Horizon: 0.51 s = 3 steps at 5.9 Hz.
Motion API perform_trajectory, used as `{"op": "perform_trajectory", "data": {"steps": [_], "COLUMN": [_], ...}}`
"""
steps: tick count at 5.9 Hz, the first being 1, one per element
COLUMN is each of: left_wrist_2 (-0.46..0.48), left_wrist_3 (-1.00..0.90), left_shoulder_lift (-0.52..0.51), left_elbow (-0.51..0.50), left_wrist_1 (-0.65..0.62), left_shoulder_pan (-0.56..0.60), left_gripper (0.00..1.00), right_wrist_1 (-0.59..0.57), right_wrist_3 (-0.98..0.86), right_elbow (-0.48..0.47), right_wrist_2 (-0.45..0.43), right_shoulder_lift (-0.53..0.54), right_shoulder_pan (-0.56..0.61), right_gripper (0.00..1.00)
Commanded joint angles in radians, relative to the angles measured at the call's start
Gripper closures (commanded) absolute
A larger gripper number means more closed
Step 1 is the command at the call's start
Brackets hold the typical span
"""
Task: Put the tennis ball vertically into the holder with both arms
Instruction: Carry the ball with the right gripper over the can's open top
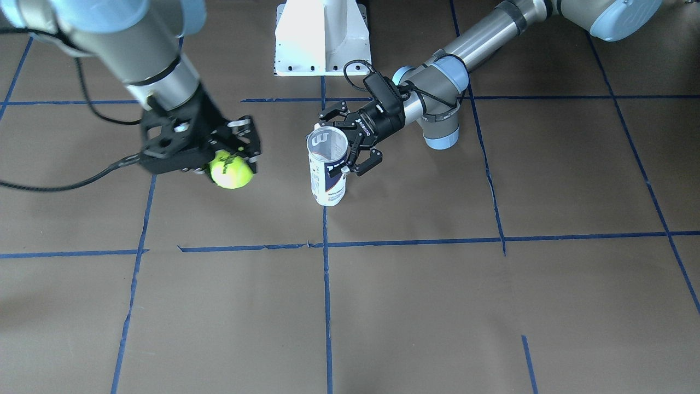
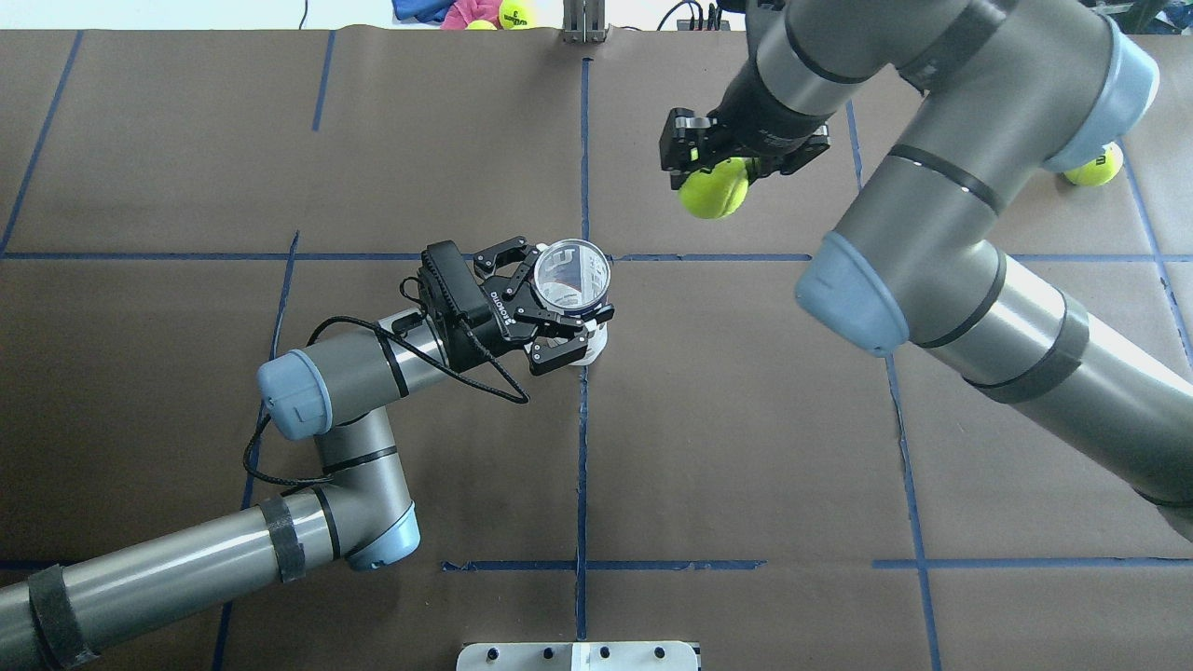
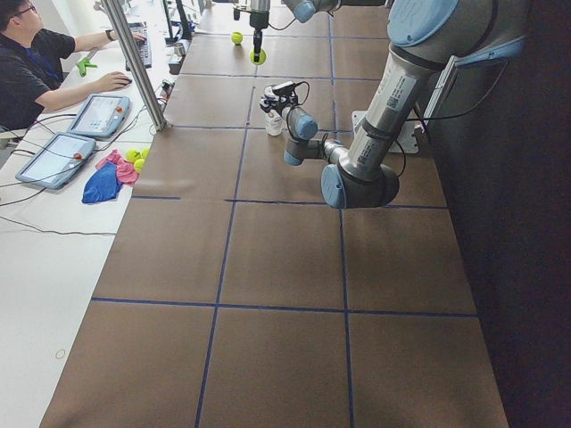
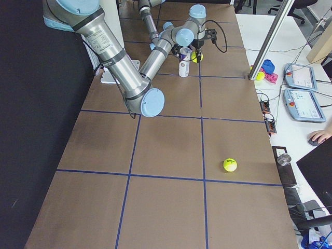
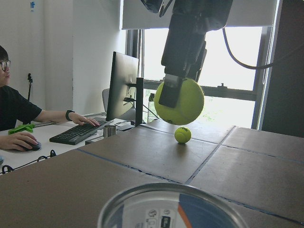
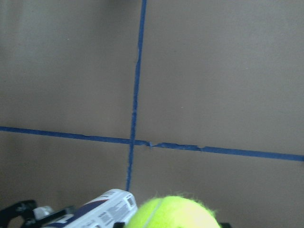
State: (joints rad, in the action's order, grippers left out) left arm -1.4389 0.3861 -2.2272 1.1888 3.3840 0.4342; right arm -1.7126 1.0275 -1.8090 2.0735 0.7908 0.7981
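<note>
1. Brown table [image 1: 437, 306] with blue tape lines fills most of the room, and a man in black [image 3: 31, 62] sits at a white desk beside it
2. The right arm [image 1: 136, 49] is the biggest thing over the table. It is grey with light blue caps, and a thick black cable hangs from it
3. The left arm [image 2: 345, 382] is grey too. It reaches low across the table toward the middle
4. A white base [image 1: 322, 38] stands at the robot's edge of the table
5. The holder [image 1: 327, 180] is a clear can with a white and navy label. It stands straight up on a blue tape line, with its open top up
6. The left gripper [image 2: 548, 303] is black. Its two fingers are spread wide on both sides of the holder and seem to press on its wall
7. The right gripper [image 1: 232, 164] is black and points down. It pinches the tennis ball [image 1: 232, 171] between its fingers
8. The tennis ball is yellow-green and fuzzy. It hangs in the air, higher than the holder's rim and off to one side of it, not over the open top
9. One more yellow ball [image 4: 230, 165] lies alone on the table, well apart from the holder
</note>
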Motion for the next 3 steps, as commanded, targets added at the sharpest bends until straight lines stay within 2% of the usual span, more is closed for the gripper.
{"op": "perform_trajectory", "data": {"steps": [1,3], "left_wrist_2": [0.000,-0.002], "left_wrist_3": [-0.001,0.000], "left_shoulder_lift": [0.000,0.000], "left_elbow": [-0.002,0.000], "left_wrist_1": [-0.009,-0.009], "left_shoulder_pan": [0.001,0.000], "left_gripper": [0.09,0.09], "right_wrist_1": [-0.143,-0.145], "right_wrist_3": [0.133,0.163], "right_elbow": [0.000,0.008], "right_wrist_2": [-0.120,-0.153], "right_shoulder_lift": [-0.140,-0.163], "right_shoulder_pan": [-0.136,-0.171], "right_gripper": [0.95,0.94]}}
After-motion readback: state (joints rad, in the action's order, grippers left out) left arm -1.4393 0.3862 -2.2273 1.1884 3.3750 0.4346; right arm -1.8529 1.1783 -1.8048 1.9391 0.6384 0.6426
